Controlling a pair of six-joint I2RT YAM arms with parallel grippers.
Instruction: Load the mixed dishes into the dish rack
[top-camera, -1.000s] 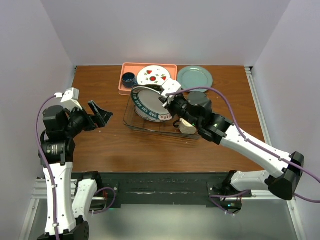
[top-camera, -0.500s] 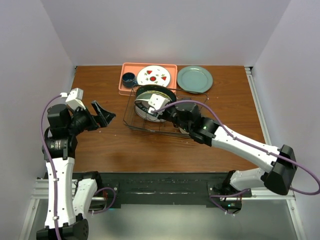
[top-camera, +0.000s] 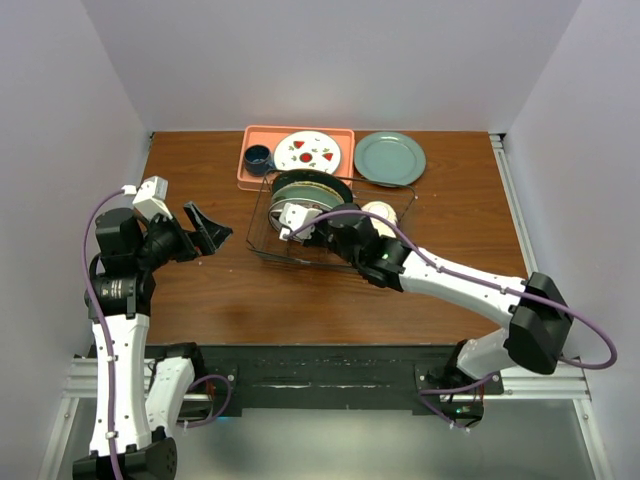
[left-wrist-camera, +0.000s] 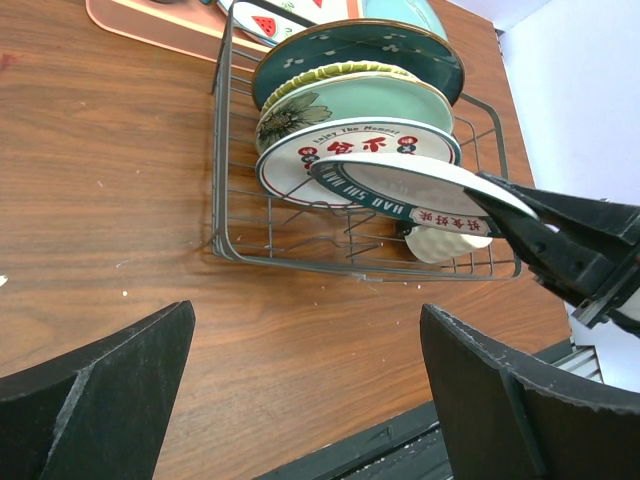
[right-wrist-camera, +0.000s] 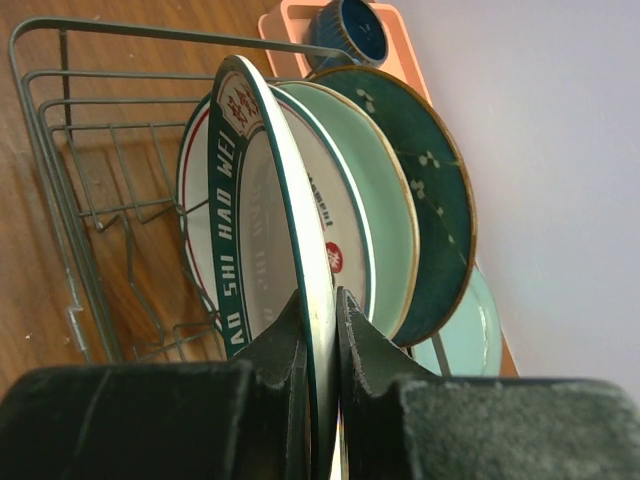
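The dark wire dish rack (top-camera: 262, 240) stands mid-table, also in the left wrist view (left-wrist-camera: 225, 170) and the right wrist view (right-wrist-camera: 60, 150). In it stand a dark teal plate (left-wrist-camera: 350, 50), a pale green flower-marked plate (left-wrist-camera: 370, 100) and a white plate with red marks (left-wrist-camera: 300, 160). My right gripper (right-wrist-camera: 320, 300) is shut on the rim of a white dark-green-rimmed plate (right-wrist-camera: 255, 230), tilted at the rack's front (left-wrist-camera: 400, 185). A cream bowl (left-wrist-camera: 440, 243) lies in the rack's right end. My left gripper (top-camera: 205, 228) is open and empty, left of the rack.
A salmon-pink tray (top-camera: 250, 175) behind the rack holds a dark blue cup (top-camera: 258, 158) and a white plate with red fruit marks (top-camera: 307, 152). A plain grey-green plate (top-camera: 390, 158) lies at the back right. Walls close in on both sides.
My right gripper has carried the white green-rimmed plate down and left into the rack's front. The left arm shifted slightly, then held still, still open.
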